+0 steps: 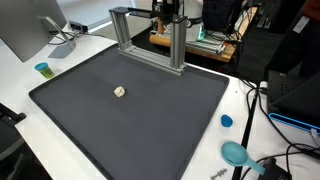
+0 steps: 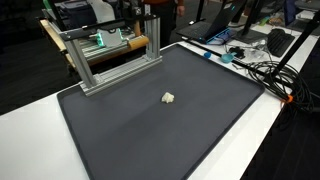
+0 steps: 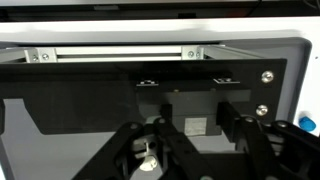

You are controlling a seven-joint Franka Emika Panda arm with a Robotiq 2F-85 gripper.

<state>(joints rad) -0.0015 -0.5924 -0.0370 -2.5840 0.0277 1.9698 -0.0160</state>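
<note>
Fig.: Gripper (image 3: 190,158) in wrist view, fingers half open, holding nothing. Small white block (image 1: 119,91) lies on black mat (image 1: 160,125), approx. centre, well apart from aluminium frame (image 1: 148,48).

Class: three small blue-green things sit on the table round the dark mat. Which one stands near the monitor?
The little cup, alone beside the monitor; the blue cap and teal dish lie across the mat.

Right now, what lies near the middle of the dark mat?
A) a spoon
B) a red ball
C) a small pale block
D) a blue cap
C: both exterior views show a small pale block alone on the dark mat; the blue cap sits off it on the white table.
</note>
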